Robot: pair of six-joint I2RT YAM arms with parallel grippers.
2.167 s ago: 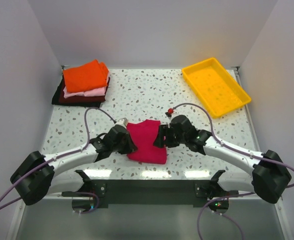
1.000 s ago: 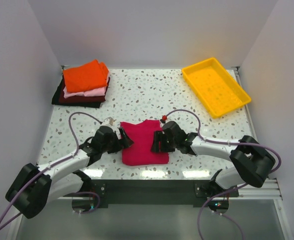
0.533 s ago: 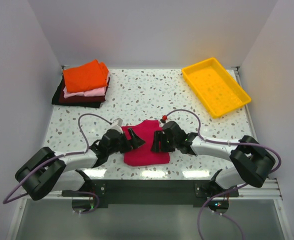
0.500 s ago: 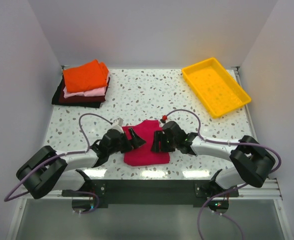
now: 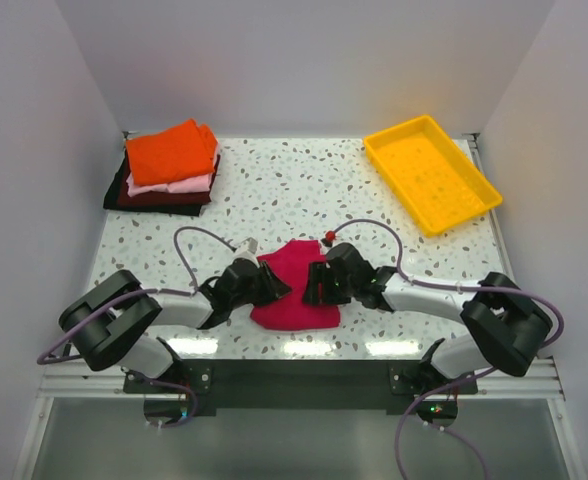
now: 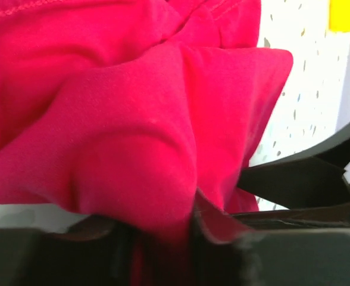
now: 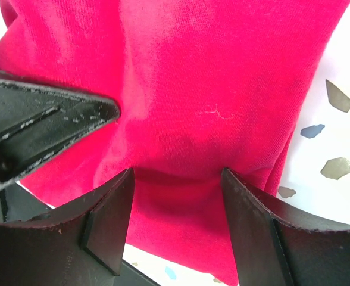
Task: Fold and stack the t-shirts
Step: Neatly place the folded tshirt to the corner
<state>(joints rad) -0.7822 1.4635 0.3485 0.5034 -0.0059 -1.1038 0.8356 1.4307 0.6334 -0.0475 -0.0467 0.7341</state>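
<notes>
One crimson t-shirt (image 5: 296,300) near the front edge of the table (image 5: 294,190), bunched, lying between two grippers. Clamped at its left edge in the left gripper (image 5: 270,283), with a gathered fold puckering down into the closed fingers in the left wrist view. Pressed on its right side by the right gripper (image 5: 314,285), fingers (image 7: 106,214) apart and cloth spanning the gap between them. At the far left corner, one stack of folded t-shirts, four countable by colour: orange one (image 5: 169,152) on top, pale pink one (image 5: 192,184) beneath, dark maroon one (image 5: 159,198) below, black one at the bottom. At the far right, one yellow tray (image 5: 398,190), well apart from the shirts.
</notes>
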